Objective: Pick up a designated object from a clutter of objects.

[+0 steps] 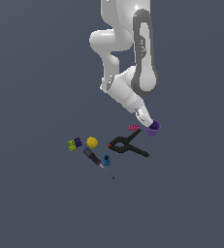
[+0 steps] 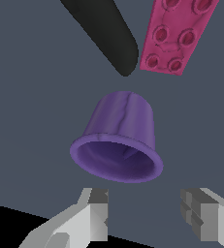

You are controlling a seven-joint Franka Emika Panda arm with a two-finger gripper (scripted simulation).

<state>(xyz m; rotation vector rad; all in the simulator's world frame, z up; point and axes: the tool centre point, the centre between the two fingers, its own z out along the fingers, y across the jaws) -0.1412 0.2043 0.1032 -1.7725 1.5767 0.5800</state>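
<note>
The purple cup (image 2: 120, 140) lies tilted on its side on the grey floor, its thick-rimmed mouth turned toward the wrist camera. In the exterior view the purple cup (image 1: 153, 128) sits at the right end of the clutter, just under the arm's tip. My gripper (image 2: 145, 196) is open. Its two light fingers (image 2: 98, 213) stand wide apart just short of the cup's rim, and nothing is between them. In the exterior view the gripper (image 1: 148, 123) is angled down against the cup, and its fingertips are hard to make out.
A pink studded piece (image 2: 179, 34) (image 1: 134, 127) and a black spring clamp (image 1: 128, 146) (image 2: 108, 34) lie close to the cup. Further to the exterior view's left are a yellow ball (image 1: 92, 142), a green-and-purple block (image 1: 74, 144), a black-handled screwdriver (image 1: 94, 159) and a blue bit (image 1: 106, 160).
</note>
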